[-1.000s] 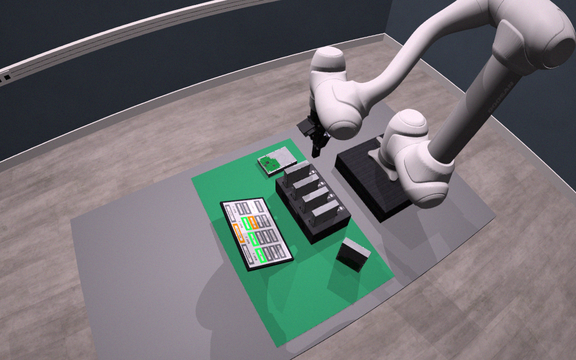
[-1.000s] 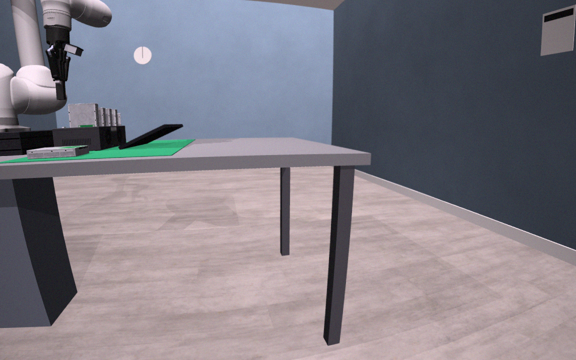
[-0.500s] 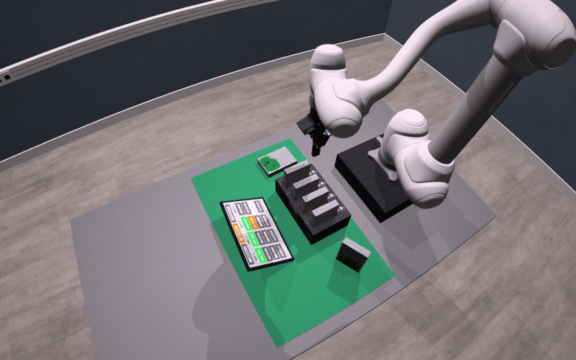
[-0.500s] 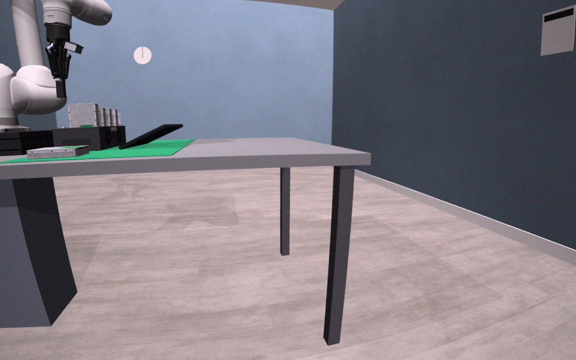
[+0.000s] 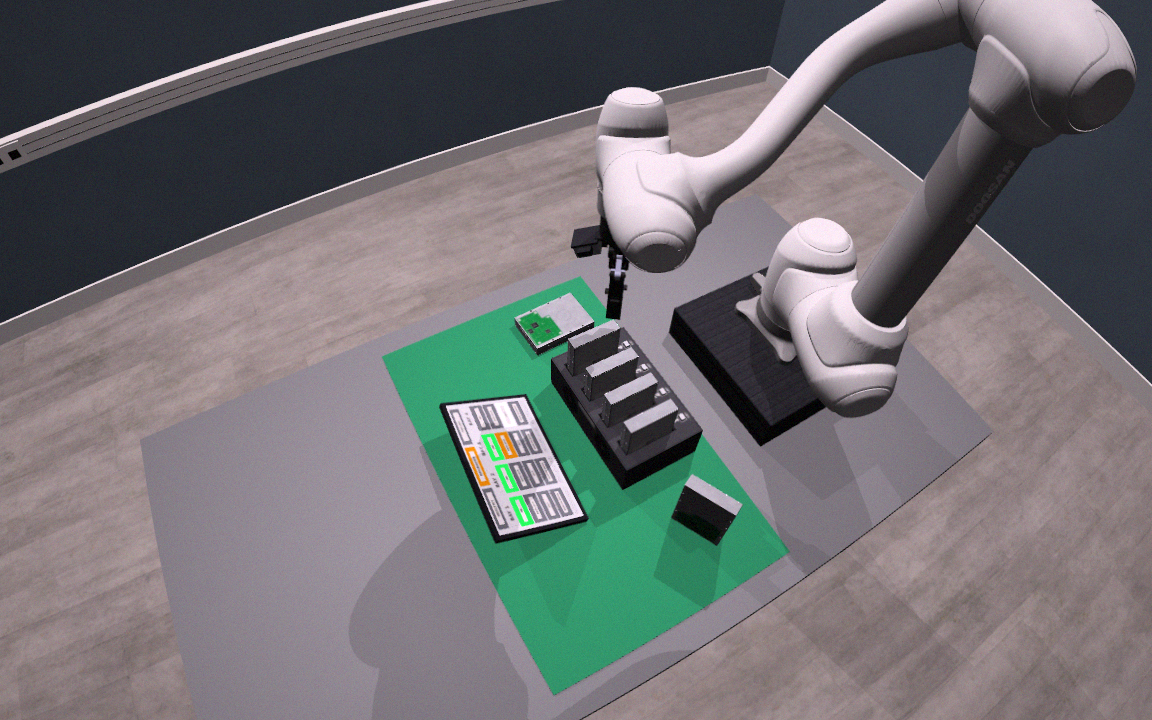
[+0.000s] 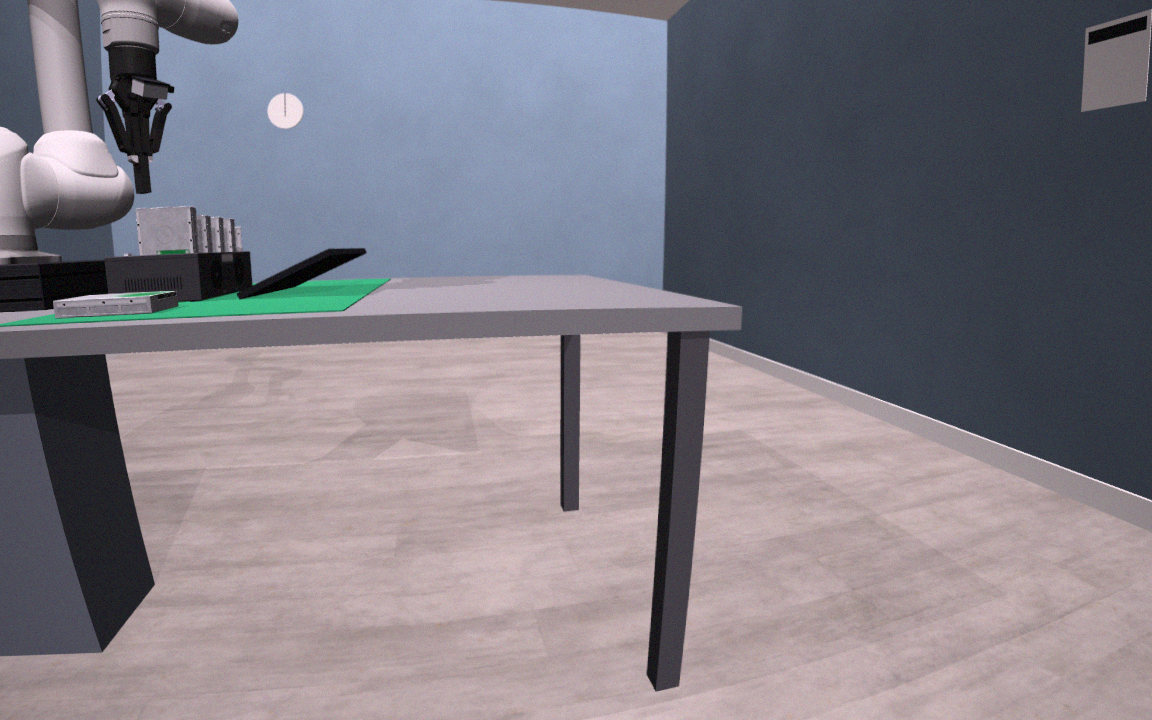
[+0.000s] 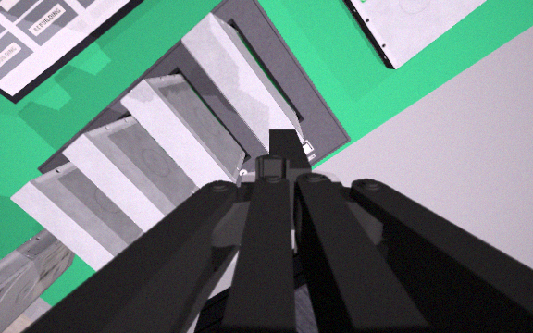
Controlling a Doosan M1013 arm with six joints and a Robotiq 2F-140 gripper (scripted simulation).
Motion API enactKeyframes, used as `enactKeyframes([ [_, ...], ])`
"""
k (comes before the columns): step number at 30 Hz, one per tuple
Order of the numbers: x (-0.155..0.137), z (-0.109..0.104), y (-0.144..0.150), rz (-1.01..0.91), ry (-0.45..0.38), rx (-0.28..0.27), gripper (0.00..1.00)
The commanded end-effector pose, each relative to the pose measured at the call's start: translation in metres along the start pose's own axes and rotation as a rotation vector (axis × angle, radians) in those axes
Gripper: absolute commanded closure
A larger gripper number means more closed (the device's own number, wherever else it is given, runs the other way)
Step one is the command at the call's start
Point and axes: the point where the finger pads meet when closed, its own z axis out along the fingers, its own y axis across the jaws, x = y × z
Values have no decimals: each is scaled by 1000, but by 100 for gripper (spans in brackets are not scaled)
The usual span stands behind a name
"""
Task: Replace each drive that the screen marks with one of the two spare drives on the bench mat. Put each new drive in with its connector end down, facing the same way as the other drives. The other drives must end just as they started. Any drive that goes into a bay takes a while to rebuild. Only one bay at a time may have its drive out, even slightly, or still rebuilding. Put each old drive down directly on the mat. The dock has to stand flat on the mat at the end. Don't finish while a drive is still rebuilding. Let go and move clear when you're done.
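The black dock (image 5: 647,467) (image 6: 170,273) (image 7: 290,65) stands on the green mat (image 5: 580,582) (image 6: 294,300) (image 7: 364,92) with four grey drives upright in its bays, the farthest (image 5: 593,344) (image 7: 243,83) and the nearest (image 5: 652,428) (image 7: 68,213) among them. My gripper (image 5: 613,308) (image 6: 142,183) (image 7: 281,151) is shut and empty. It hangs above the dock's far end, beside the farthest drive. One drive (image 5: 549,322) (image 6: 115,304) (image 7: 415,23) lies flat on the mat beyond the dock, circuit board up. Another drive (image 5: 705,508) (image 7: 12,277) stands on its edge on the mat near the dock's near end.
The tilted screen (image 5: 513,465) (image 6: 302,268) (image 7: 26,42) stands on the mat left of the dock, with orange and green marked cells. The arm's black base block (image 5: 741,376) sits right of the dock. The grey table (image 5: 249,537) (image 6: 517,304) extends around the mat.
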Motion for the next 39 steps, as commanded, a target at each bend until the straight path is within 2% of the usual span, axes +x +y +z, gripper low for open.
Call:
enactKeyframes([
  [1,18,1,-15,279,8,-17,90],
  [5,27,1,-22,490,9,-7,90],
  [7,27,1,-22,490,9,-7,90],
  [8,29,2,-24,643,11,-9,90],
  [13,31,2,-25,879,18,-26,90],
  [14,31,2,-25,925,22,-35,11],
  [39,31,2,-25,925,22,-35,11],
])
